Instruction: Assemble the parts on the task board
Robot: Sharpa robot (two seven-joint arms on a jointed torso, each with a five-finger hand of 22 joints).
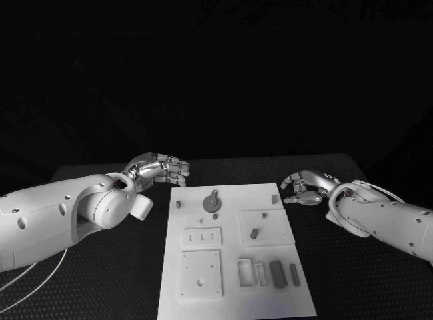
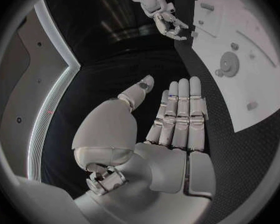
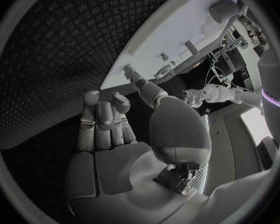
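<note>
Near edge of the black worktop (image 1: 101, 280): the white task board (image 1: 231, 303) runs lengthwise down the middle, away from the robot. Nearest on it is a square plate with holes (image 1: 200, 273); beside that, a slotted block (image 1: 247, 273) and two dark upright parts (image 1: 278, 274).

Mid-board: a small panel with slots (image 1: 203, 236) and a square recess holding two small dark parts (image 1: 255, 233).

Far end: a round dark part (image 1: 212, 203) on the board, with small pegs (image 1: 175, 204) near the edges.

Left robot hand (image 1: 162, 171) hovers over the worktop just off the board's far left corner, fingers straight and together, thumb apart, holding nothing.

Right robot hand (image 1: 306, 187) sits just off the far right corner, fingers loosely curled, nothing in it. No contact with the board on either side.
</note>
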